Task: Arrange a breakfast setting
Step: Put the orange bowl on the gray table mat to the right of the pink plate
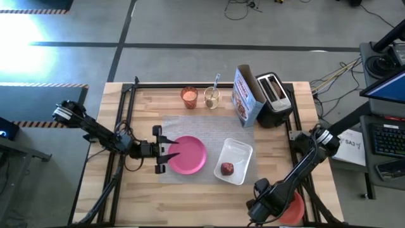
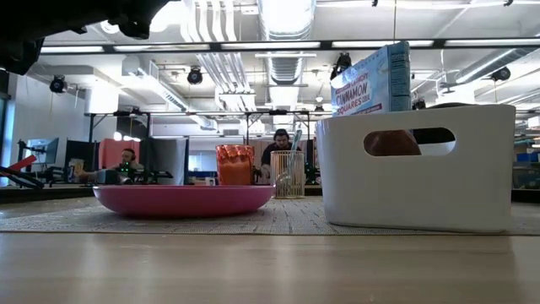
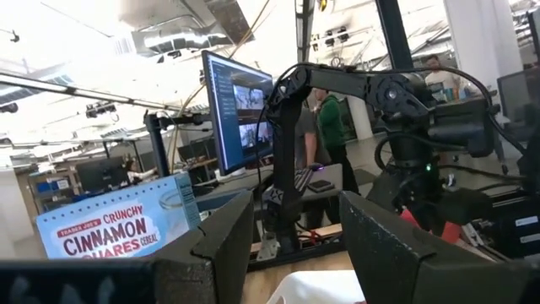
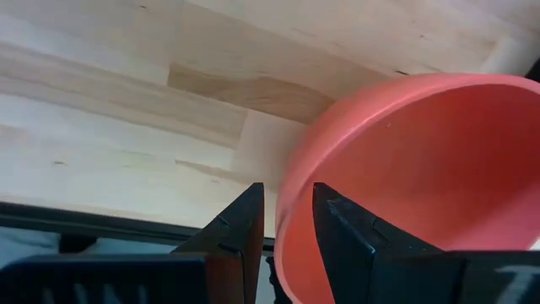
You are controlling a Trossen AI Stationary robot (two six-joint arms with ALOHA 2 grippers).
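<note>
The round pink plate (image 1: 188, 154) lies on the grey mat (image 1: 215, 136) at the table's middle. Beside it stands a white tub (image 1: 235, 158) with the red apple (image 1: 226, 168) inside. My left gripper (image 1: 168, 154) hovers open at the plate's left rim, empty, pointing slightly upward (image 3: 295, 219). At the table's near right corner my right gripper (image 1: 278, 206) is part open around the orange-red bowl's rim. The small orange cup (image 1: 189, 96) stands at the back. The metal spoon (image 1: 215, 85) stands upright in a clear cup. My right gripper straddles the bowl's rim (image 4: 288, 221), not yet gripping it, one finger (image 4: 240, 232) outside the wall and one (image 4: 346, 241) inside the hollow. The fingers come from above, pointing steeply down. The bowl sits off to one side of them on the wood.
A cereal box (image 1: 247, 95) and a black toaster (image 1: 273, 98) stand at the table's far right. Bare wood lies along the near edge (image 2: 270, 270) in front of the mat. People sit in the room beyond the table.
</note>
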